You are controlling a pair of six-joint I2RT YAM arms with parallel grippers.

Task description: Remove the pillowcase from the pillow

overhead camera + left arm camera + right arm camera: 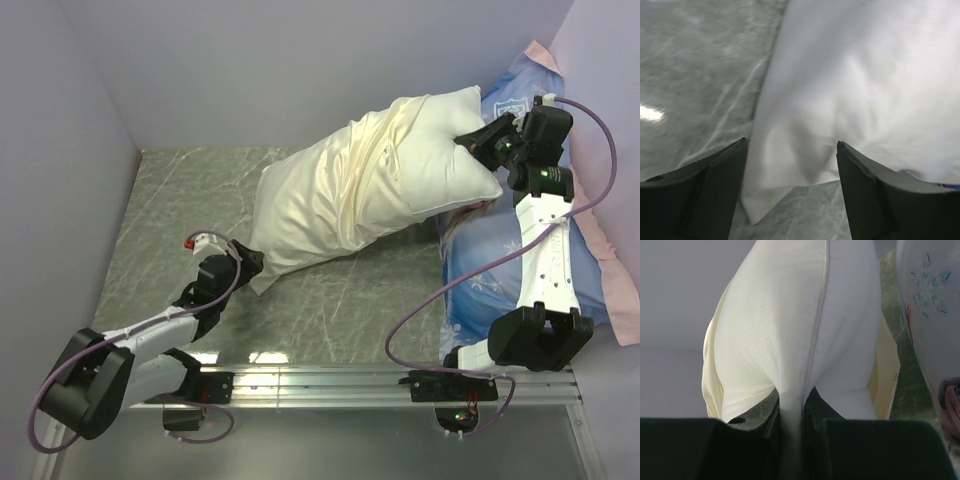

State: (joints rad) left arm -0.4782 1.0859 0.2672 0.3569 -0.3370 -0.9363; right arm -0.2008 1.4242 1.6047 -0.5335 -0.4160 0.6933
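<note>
The white pillow (440, 140) sticks out of the cream pillowcase (320, 205), which covers its lower left part and lies wrinkled on the table. My right gripper (468, 141) is shut on the pillow's bare end; in the right wrist view the white fabric (805, 340) is pinched between the jaws, with cream pillowcase (712, 385) at the sides. My left gripper (245, 265) is open at the pillowcase's near left corner. In the left wrist view the corner (770, 195) lies between the spread fingers (720, 175), not gripped.
A blue cartoon-print pillow (490, 260) with a pink edge lies at the right, under my right arm, and shows in the right wrist view (930, 305). The grey marble tabletop (200, 190) is walled at the back and left. A metal rail (400, 385) runs along the near edge.
</note>
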